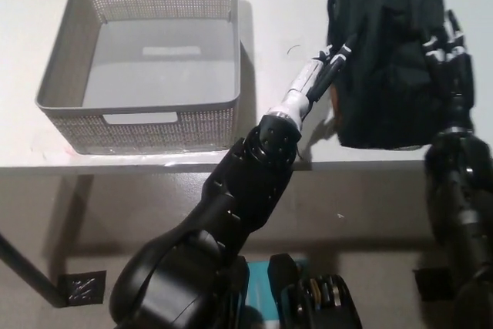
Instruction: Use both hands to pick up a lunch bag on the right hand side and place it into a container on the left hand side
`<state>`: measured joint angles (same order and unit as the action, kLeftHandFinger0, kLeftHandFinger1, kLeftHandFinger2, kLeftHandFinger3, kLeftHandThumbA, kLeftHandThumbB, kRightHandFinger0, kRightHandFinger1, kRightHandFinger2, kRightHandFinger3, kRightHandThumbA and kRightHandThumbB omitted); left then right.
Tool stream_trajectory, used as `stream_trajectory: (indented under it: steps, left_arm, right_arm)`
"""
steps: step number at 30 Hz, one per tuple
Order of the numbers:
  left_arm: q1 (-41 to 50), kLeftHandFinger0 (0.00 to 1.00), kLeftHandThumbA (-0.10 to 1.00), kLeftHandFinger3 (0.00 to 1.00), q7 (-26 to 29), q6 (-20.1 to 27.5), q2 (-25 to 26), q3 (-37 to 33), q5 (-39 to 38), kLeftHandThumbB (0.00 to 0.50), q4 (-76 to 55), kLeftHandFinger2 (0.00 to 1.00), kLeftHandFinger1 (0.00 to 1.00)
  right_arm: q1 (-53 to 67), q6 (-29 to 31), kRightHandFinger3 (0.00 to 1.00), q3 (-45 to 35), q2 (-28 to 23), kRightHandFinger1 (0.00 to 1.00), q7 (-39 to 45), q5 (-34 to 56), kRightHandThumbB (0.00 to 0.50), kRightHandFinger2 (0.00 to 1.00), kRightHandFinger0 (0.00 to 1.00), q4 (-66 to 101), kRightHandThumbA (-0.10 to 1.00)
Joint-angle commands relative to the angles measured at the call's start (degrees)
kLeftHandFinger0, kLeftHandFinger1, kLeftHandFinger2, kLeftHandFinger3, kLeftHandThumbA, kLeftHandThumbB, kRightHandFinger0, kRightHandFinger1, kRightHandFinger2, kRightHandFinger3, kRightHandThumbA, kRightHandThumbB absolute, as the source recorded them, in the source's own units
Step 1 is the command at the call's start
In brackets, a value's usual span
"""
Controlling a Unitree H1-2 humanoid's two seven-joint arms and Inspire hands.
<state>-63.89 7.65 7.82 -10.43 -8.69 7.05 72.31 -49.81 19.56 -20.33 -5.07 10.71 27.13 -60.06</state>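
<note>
- My left hand [333, 61] reaches up from the lower middle of the view on a black forearm and presses against the left side of the lunch bag [385, 52]. Its fingers merge with the dark fabric, so I cannot tell whether they are spread or closed on anything.
- My right hand [449, 55] is black and lies against the bag's right side, its fingers pointing away from me along the fabric. I cannot tell how firmly it grips, or whether it grips at all.
- The lunch bag is dark, soft and slumped. It sits on the white table [285, 13] at the upper right, squarely between my two hands, its near edge close to the table's front edge. Its long axis runs away from me.
- The container [62, 67], a grey perforated basket with cut-out handles, stands on the same table at the upper left, apart from the bag, with bare table between them. Nothing shows inside it.
- Judged from this, both hands flank the bag equally, and the coming move is a squeeze and lift, then a carry to my left, past my left hand, toward the basket.
</note>
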Motion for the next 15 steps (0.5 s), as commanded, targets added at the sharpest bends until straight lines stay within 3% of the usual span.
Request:
stream_trajectory:
  steps: [1, 5, 10, 15]
  left_arm:
    - [-4.0, 1.0, 1.0, 1.0, -1.8, 2.8, -1.1, 0.2, -0.2, 0.263, 0.8, 1.0, 1.0]
    - [-4.7, 1.0, 1.0, 1.0, -2.2, -0.6, -1.6, 0.6, -0.5, 0.268, 0.8, 1.0, 1.0]
    - [-5.4, 1.0, 1.0, 1.0, -4.3, -1.5, -1.4, 0.5, -0.9, 0.231, 0.4, 1.0, 1.0]
    - [-5.7, 1.0, 1.0, 1.0, -5.4, -3.1, -1.5, 0.0, -0.8, 0.236, -0.3, 1.0, 1.0]
  right_arm:
    - [-2.7, -3.5, 1.0, 0.4, 6.0, 1.0, 3.7, 2.2, 0.206, 1.0, 1.0, -2.2, 1.0]
    - [-2.6, -1.8, 1.0, 4.6, 7.8, 1.0, 3.2, -2.1, 0.112, 1.0, 1.0, 0.5, 1.0]
    - [-1.5, -4.5, 1.0, 6.9, 8.1, 1.0, -0.5, -3.1, 0.12, 1.0, 1.0, 5.4, 1.0]
    - [-0.4, -4.7, 1.0, 7.5, 8.2, 1.0, -2.0, -2.5, 0.095, 1.0, 1.0, 8.1, 1.0]
